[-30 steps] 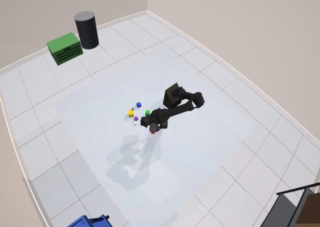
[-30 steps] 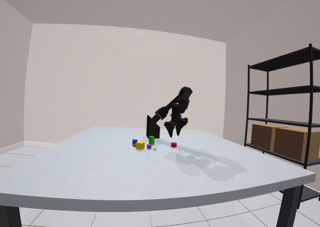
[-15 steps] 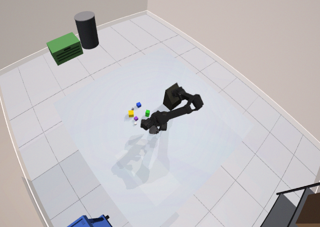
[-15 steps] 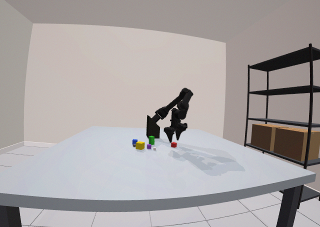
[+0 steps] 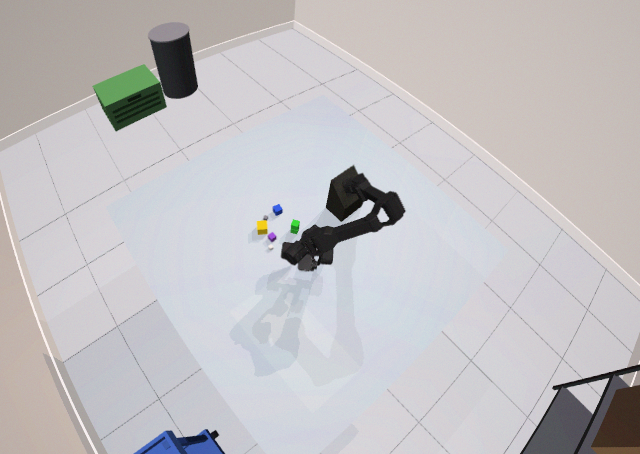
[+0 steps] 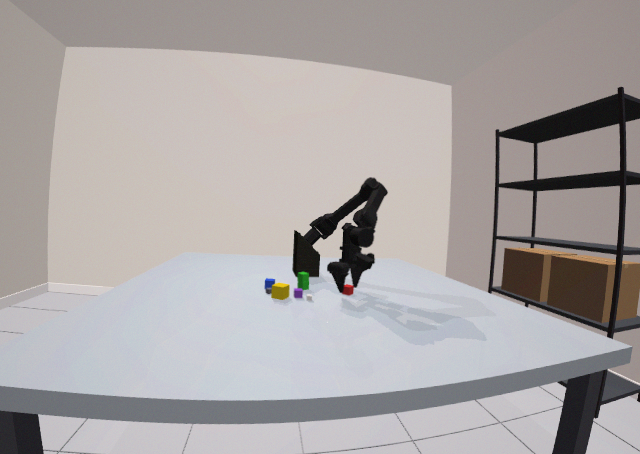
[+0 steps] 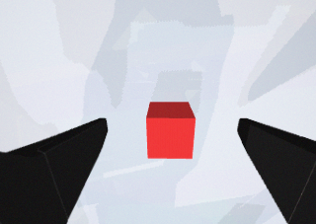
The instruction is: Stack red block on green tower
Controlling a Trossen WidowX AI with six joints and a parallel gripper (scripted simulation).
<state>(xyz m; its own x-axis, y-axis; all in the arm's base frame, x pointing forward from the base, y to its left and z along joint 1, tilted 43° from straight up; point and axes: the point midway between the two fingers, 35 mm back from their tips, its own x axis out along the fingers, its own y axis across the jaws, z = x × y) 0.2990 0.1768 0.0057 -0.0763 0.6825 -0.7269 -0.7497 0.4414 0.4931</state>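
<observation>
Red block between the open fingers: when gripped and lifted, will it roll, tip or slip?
The red block looks like a flat-faced cube, so it probably won't roll. It sits square between the open gripper, so a pinch likely holds it without twisting. Slipperiness cannot be judged.

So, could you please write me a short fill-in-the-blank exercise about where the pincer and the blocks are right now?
1. The small red cube sits on the pale grey table top, between the two black fingers of the ____ pincer.
2. The pincer holds ____.
3. In the exterior view, the green tower stands to the ____ of the red cube.
4. The block nearest the large yellow cube on its left is ____.

Missing words: open; nothing; left; blue
</observation>
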